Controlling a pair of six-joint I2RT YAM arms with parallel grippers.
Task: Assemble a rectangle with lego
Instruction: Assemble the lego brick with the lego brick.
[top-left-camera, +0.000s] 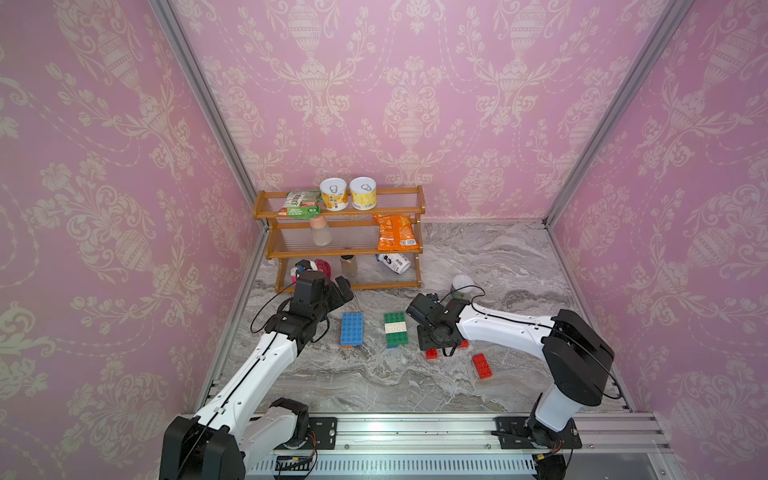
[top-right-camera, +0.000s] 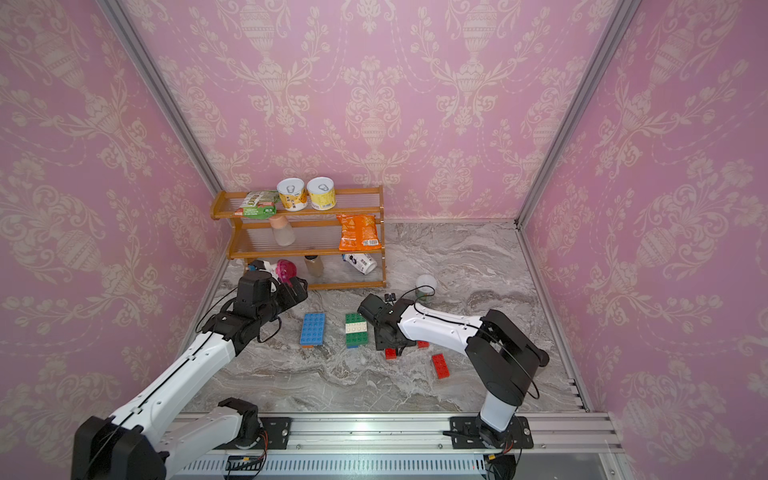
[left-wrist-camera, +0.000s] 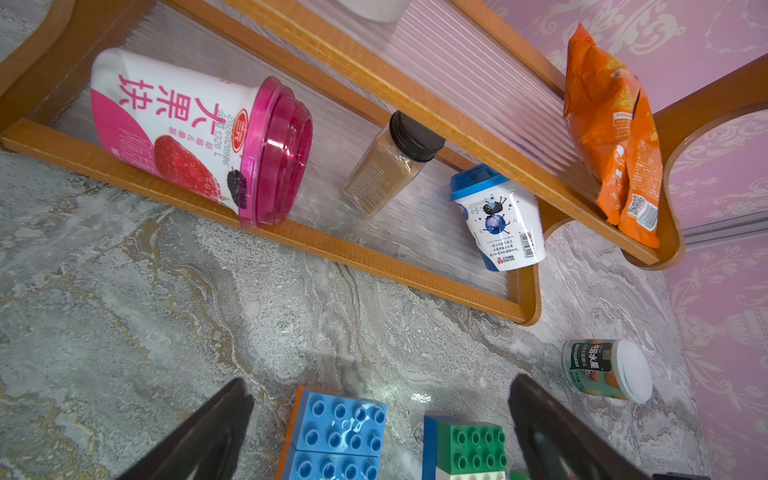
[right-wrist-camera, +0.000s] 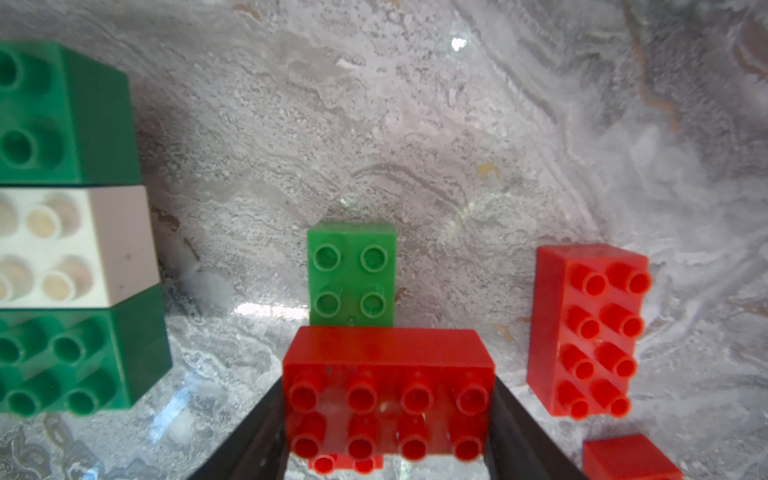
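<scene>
Arms reach in from the near rail. The left gripper (left-wrist-camera: 380, 384) hovers by the foot of the wooden rack (top-left-camera: 345, 249), its fingers spread wide around nothing. The right arm bends steeply down, and we see the right gripper (right-wrist-camera: 388, 399) pinching a red brick (right-wrist-camera: 388, 365) by its short ends. That brick has eight studs, and another red piece shows beneath it. A small green brick (right-wrist-camera: 351, 274) lies just beyond it, and a loose red brick (top-left-camera: 482, 365) lies apart. Between the arms we find a blue slab (top-left-camera: 351, 329) beside a green-and-white stack (top-left-camera: 395, 329). Everything rests on a grey marbled table (top-left-camera: 498, 257), walled by pink ornamented wallpaper (top-left-camera: 415, 83).
</scene>
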